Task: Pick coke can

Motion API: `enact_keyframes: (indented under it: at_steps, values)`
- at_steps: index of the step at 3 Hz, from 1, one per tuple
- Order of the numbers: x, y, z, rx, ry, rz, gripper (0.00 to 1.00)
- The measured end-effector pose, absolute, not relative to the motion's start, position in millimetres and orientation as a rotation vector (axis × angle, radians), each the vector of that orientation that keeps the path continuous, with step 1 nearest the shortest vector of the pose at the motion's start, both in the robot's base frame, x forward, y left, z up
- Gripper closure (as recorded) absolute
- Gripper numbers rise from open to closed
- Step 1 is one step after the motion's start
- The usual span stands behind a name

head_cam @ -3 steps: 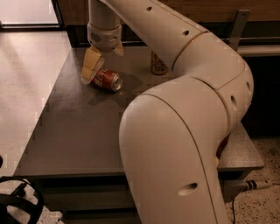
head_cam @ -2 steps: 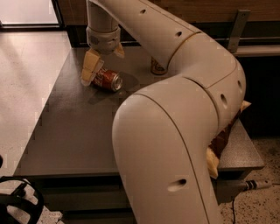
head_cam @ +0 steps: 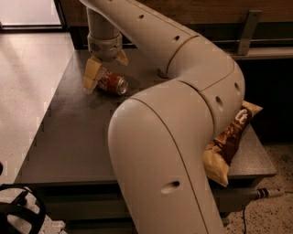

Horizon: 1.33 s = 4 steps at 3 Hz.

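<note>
Can [head_cam: 111, 83] on its side toward far left of bench [head_cam: 68, 137]: red body, white lettering, silver end turned toward right. Tool [head_cam: 106, 73] directly over it, spread apart, not clamped; one pale tip just beside the can's left end, the other higher and behind. Cream arm [head_cam: 183, 91] bending across the foreground, hiding much of the benchtop. Dark grey speckled bench, chip bag [head_cam: 231, 137] at its right edge, partly behind the arm. Pale polished floor [head_cam: 27, 82] to the left, brown wood wall [head_cam: 206, 11] behind, cable [head_cam: 270, 193] low at right
</note>
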<state>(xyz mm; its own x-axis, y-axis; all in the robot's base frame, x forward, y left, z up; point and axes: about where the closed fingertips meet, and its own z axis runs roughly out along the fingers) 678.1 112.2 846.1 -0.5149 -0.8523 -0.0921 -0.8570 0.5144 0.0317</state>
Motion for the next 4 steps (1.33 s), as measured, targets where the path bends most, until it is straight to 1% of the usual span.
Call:
enact_keyframes:
  at_steps: [1, 2, 4]
  values:
    - [678, 116, 838, -1.525, 2.693, 0.114, 0.0]
    - [677, 120, 829, -1.535, 2.71, 0.101, 0.18]
    - [688, 130, 823, -1.514, 2.672, 0.114, 0.65]
